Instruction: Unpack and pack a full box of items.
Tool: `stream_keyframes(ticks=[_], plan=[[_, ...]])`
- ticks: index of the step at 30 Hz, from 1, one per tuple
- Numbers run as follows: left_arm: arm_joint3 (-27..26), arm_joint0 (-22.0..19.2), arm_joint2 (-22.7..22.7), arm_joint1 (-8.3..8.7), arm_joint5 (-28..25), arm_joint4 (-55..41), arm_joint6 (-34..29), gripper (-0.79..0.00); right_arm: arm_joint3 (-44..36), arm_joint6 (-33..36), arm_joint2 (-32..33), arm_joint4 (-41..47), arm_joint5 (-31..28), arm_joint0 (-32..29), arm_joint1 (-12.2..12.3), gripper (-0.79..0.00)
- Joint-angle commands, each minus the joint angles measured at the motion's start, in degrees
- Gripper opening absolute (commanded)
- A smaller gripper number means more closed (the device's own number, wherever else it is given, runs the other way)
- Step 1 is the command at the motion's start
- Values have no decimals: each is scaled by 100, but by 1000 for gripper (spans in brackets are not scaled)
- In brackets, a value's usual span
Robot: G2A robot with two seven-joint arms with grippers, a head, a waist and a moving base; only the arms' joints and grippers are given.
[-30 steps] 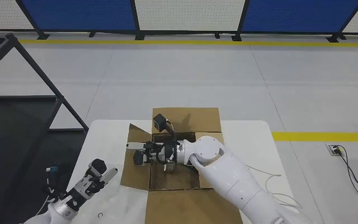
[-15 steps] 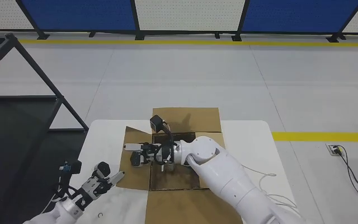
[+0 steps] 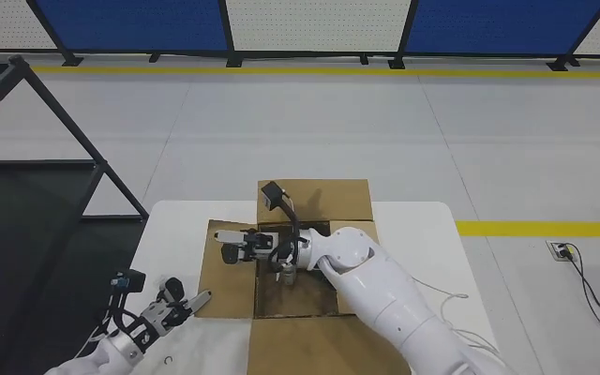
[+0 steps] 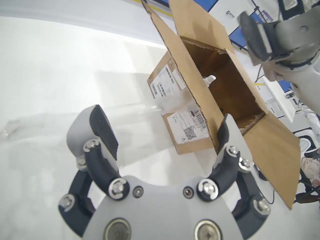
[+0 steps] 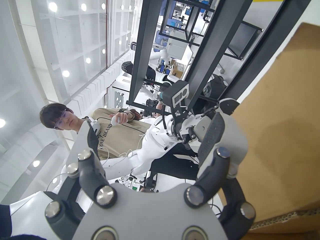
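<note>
Right gripper [image 3: 232, 242], spread and empty, hovers over the open brown cardboard box's [image 3: 319, 199] side flap. Left gripper [image 4: 162, 121], also spread, is near it above the white tabletop [image 3: 412, 230].

A yellow line [image 3: 281, 70] crosses the floor [image 3: 375, 131] beyond the white table [image 3: 427, 234]. Blue and white partition panels [image 3: 131, 23] stand behind it, a black metal frame [image 3: 70, 131] rises left of the table, a power strip [image 3: 561, 249] lies on the floor at right

Box flap [image 4: 192, 88] stands just ahead of left jaws; bare desk [image 4: 50, 76] beside them; right arm [image 3: 375, 281] overhangs box opening [image 3: 286, 298].
</note>
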Motion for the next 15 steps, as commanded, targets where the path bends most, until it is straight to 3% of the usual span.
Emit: stream_keyframes(ticks=[1, 15], plan=[[55, -27, 20, 3, 76, 72, -96, 0, -187, -106, 141, -157, -48, -88, 81, 0], [470, -378, 500, -28, 341, 680, -340, 0, -2089, -353, 1170, -1206, 633, -1107, 663, 0]])
